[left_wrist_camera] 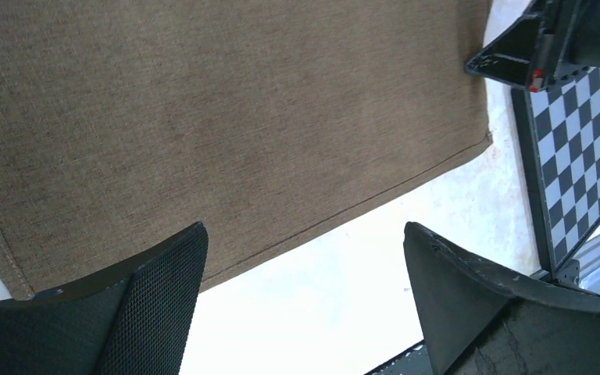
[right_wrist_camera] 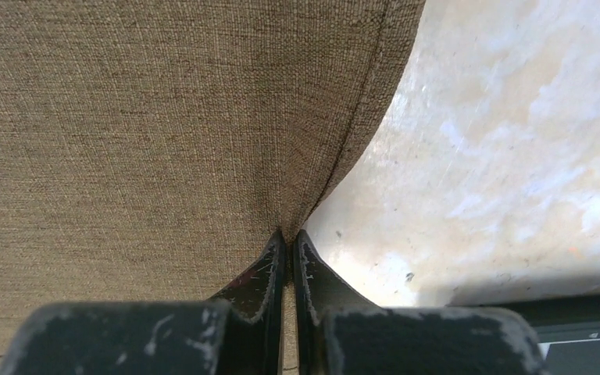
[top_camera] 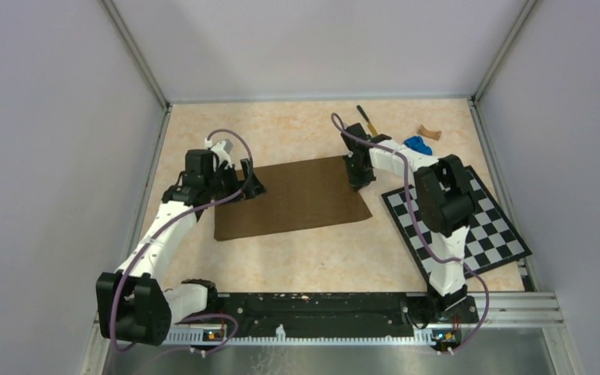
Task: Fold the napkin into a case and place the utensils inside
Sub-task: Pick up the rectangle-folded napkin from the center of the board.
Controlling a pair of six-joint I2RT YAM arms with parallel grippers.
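One wrist view's detail: right hand tight on napkin edge; left hand agape.

Top camera looked down from high behind the near edge of the table, covering all of it. Both wrist cameras sat close over the napkin, which all three views shared.

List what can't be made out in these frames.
- Top view: the right fingers cover the middle of the napkin's right edge, so the pinch itself is hidden there.
- Top view: the left fingers hide the napkin's far left corner.
- Top view: the tan item beside the blue toy is too small to identify.
- Fork: not made out in any view.
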